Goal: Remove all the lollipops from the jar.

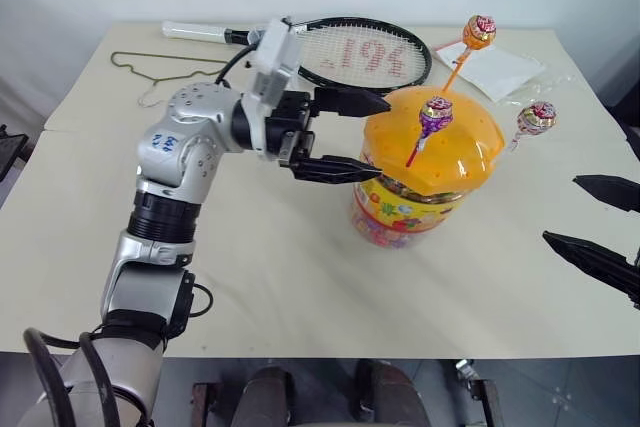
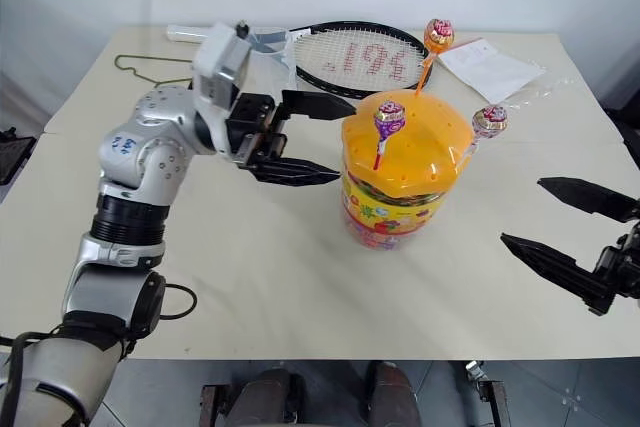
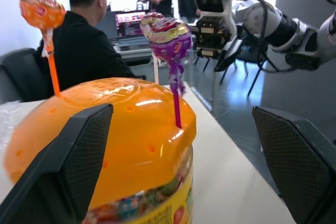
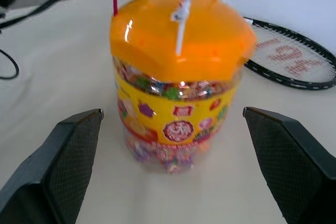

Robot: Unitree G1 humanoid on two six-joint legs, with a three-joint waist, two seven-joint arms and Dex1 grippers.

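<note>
Hovering spread beside the orange lid, left hand (image 1: 345,135) level with the purple lollipop (image 1: 435,114); right hand (image 2: 565,230) spread too, off toward the surface's right edge. Jar (image 1: 420,182) mid-surface, orange lollipop (image 1: 479,31) and pinkish-white lollipop (image 1: 536,117) likewise planted in the lid. Nothing removed yet, all three left.
</note>
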